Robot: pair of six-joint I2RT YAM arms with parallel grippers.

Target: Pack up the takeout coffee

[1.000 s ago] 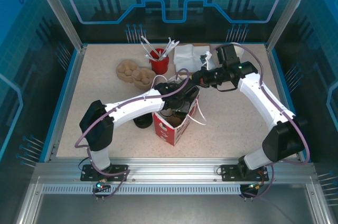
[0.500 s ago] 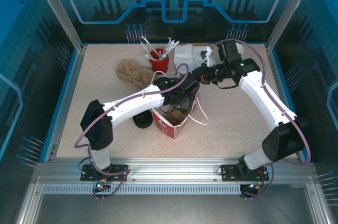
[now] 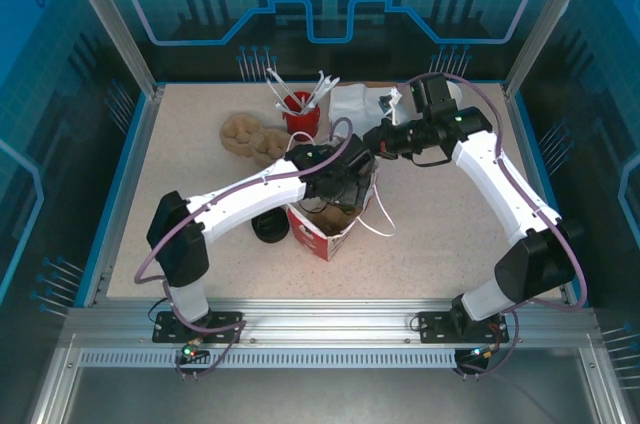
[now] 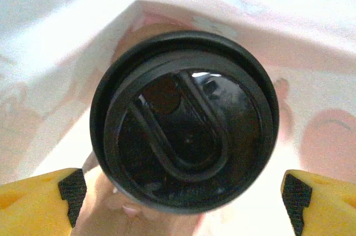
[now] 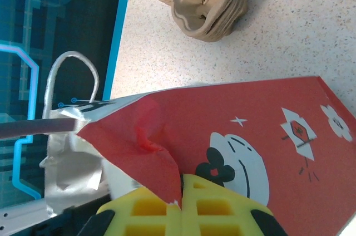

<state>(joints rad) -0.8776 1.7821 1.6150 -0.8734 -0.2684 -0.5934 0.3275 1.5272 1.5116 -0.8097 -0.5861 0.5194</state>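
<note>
I've got my left gripper (image 4: 183,194) spread wide on either side of the takeout coffee cup with round black plastic lid (image 4: 186,119), upright inside the red printed paper bag (image 5: 250,119) mid speckled beige table (image 3: 450,244), right gripper (image 5: 181,191) pinched tight on the bag's rim.

Seen end-on, the takeout coffee (image 4: 183,122) hides its own side; the left claw's (image 4: 183,191) fingers (image 4: 33,202) are cut by the bottom edge.

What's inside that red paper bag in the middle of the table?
Looking down into the red paper bag, a round black plastic lid faces up. The lid hides the cup beneath it, its contents, and most of the bag's floor.
</note>
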